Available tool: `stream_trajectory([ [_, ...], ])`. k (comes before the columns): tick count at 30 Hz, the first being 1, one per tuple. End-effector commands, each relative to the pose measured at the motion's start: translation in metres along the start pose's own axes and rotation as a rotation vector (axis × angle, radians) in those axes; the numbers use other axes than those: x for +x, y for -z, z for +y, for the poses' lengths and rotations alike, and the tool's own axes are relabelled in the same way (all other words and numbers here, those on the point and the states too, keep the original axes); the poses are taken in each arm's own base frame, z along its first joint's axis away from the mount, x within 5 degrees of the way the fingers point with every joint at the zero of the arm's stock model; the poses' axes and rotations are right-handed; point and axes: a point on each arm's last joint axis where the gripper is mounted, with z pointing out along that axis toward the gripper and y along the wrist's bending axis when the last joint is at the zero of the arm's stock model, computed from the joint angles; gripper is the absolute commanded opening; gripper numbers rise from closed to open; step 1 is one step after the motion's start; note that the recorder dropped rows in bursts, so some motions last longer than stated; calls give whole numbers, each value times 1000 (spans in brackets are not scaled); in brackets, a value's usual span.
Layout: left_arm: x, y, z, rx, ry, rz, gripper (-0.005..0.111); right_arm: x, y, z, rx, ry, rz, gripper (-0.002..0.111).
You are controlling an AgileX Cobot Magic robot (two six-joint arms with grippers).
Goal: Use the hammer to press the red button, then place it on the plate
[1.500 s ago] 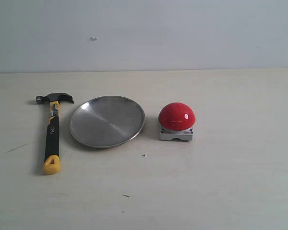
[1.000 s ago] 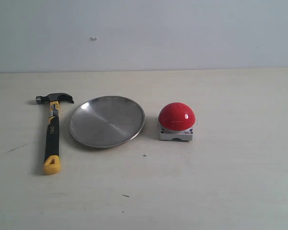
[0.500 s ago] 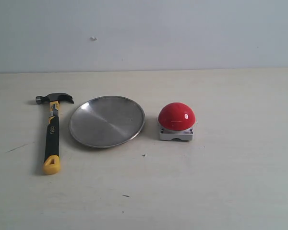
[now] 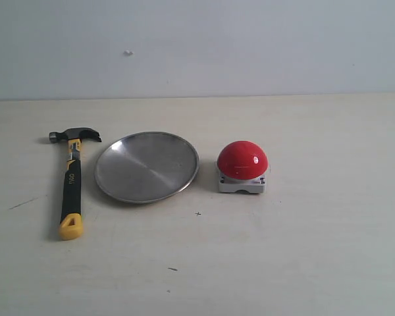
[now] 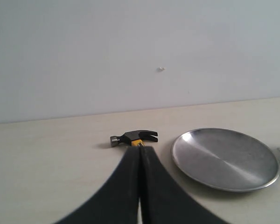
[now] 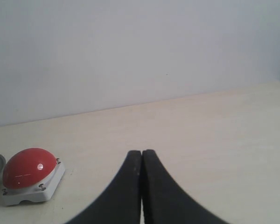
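The hammer (image 4: 71, 181) lies flat on the table at the left, dark head toward the wall, yellow looped end toward the front. Right of it rests the round silver plate (image 4: 147, 166), and further right stands the red button (image 4: 242, 160) on its light-grey base. Neither arm appears in the exterior view. In the left wrist view my left gripper (image 5: 140, 148) is shut and empty, its tips hiding the handle of the hammer (image 5: 133, 137); the plate (image 5: 225, 158) lies beside. My right gripper (image 6: 142, 152) is shut and empty, away from the red button (image 6: 29, 170).
A pale wall (image 4: 197, 46) closes off the back of the beige table (image 4: 316, 250). A few small dark specks mark the table's front area.
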Motion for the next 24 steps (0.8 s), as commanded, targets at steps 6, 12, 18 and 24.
stream_trajectory([
  [6, -1, 0, 0, -2, 5, -11, 0, 0, 0, 0, 3, 0, -11, 0],
  [12, -3, 0, 0, 3, -16, -31, 0, 0, 0, 0, 3, 0, -11, 0],
  [18, -23, 3, -5, 88, 297, -243, 0, 0, 0, 0, 3, 0, -11, 0],
  [24, -46, 13, -8, 196, 410, -506, 0, 0, 0, 0, 3, 0, -11, 0],
])
